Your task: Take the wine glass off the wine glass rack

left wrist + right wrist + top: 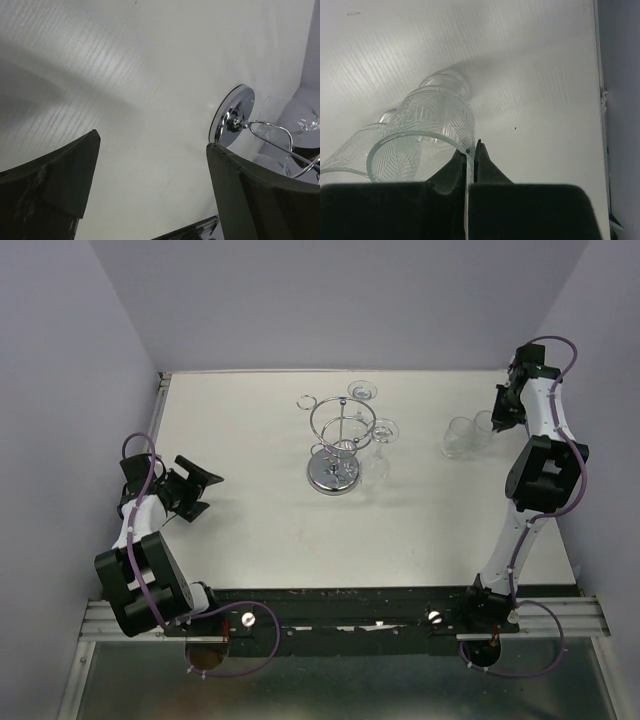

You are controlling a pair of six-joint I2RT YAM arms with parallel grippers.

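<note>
The chrome wine glass rack (337, 445) stands mid-table on its round mirrored base (235, 117). Two clear wine glasses hang from its ring, one at the back (363, 391) and one on the right (384, 432). At the right of the table stands an etched glass (432, 120). My right gripper (472, 150) is shut on its rim, one finger inside and one outside; from above this gripper (497, 420) sits over that glass. A second etched glass (347, 150) stands right beside it. My left gripper (152, 140) is open and holds nothing, low over the table left of the rack.
The white table's right edge (600, 100) runs close to the held glass, with the wall just beyond. The two standing glasses (458, 437) are nearly touching. Walls close in the table on the left, back and right.
</note>
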